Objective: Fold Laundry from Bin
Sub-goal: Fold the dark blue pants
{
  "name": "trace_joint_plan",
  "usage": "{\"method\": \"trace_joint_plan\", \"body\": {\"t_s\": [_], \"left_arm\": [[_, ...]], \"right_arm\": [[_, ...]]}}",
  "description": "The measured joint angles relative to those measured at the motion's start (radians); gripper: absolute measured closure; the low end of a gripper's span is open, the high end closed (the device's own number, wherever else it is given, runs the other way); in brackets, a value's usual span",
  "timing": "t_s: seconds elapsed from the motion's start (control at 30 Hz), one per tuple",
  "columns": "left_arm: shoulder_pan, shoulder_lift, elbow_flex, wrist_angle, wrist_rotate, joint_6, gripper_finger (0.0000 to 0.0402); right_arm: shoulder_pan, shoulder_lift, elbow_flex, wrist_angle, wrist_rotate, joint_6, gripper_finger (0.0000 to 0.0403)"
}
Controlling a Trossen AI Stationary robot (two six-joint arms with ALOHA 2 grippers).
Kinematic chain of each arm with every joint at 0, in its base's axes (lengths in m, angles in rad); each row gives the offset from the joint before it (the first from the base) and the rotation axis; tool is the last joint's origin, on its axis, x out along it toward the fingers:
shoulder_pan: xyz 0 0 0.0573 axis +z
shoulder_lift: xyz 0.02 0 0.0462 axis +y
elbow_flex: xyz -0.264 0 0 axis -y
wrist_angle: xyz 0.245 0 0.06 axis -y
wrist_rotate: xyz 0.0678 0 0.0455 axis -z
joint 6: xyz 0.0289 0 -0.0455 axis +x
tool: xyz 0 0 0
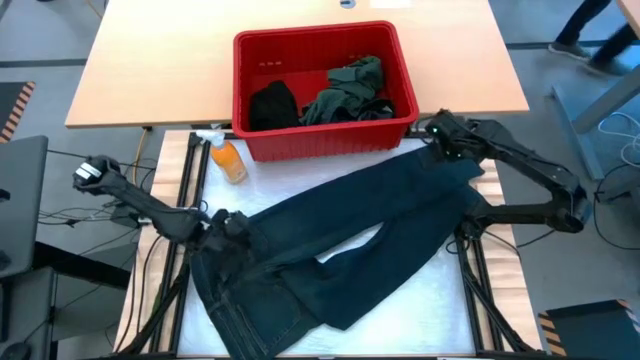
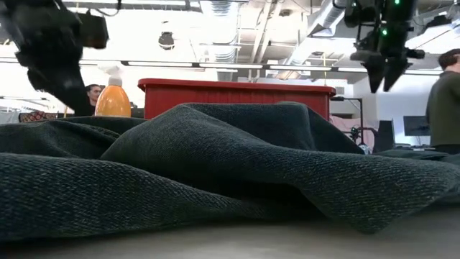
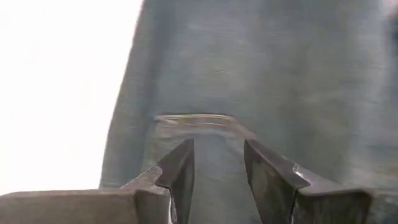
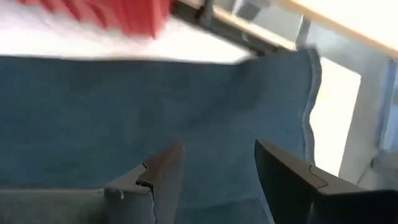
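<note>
Now the trousers (image 1: 340, 245) are spread flat across the table, ready for folding. Both grippers are held apart and empty above them: left gripper (image 1: 222, 225) over the waistband, right gripper (image 1: 440, 135) beside the bin (image 1: 325, 145), where more laundry (image 1: 345, 92) is kept.

spray bottle (image 1: 229, 160): orange, white cap, standing upright near the worktop's far left edge.
wooden table (image 1: 140, 60): light wood, beyond the worktop's far edge.
people (image 2: 442, 101): one at the low view's right edge, another partly hidden behind the bottle.
</note>
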Motion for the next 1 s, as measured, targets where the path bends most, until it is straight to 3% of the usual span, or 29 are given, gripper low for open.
{"method": "trace_joint_plan", "body": {"t_s": [0.17,0.27,0.53,0.67,0.77,0.87,1.0], "left_arm": [[0.095,0.047,0.000,-0.042,-0.064,0.043,0.0273],[0.156,0.062,0.000,-0.035,-0.049,0.116,0.0273],[0.334,0.155,0.000,0.044,0.102,0.341,0.0273],[0.414,0.249,0.000,0.153,0.267,0.466,0.0273],[0.443,0.334,0.001,0.202,0.370,0.506,0.0273],[0.441,0.404,0.009,0.238,0.406,0.509,0.0275],[0.396,0.439,0.011,0.299,0.409,0.511,0.0322]], "right_arm": [[0.019,0.003,-0.071,0.034,-0.024,0.003,0.0180],[0.028,0.003,-0.105,0.051,-0.053,0.003,0.0180],[0.024,0.003,-0.141,0.059,-0.057,0.028,0.0180],[0.003,0.002,-0.160,0.094,-0.056,0.179,0.0180],[0.000,0.002,-0.203,0.178,-0.056,0.261,0.0180],[0.008,0.002,-0.272,0.311,-0.060,0.295,0.0180],[0.020,0.003,-0.393,0.560,-0.061,0.397,0.0180]]}}
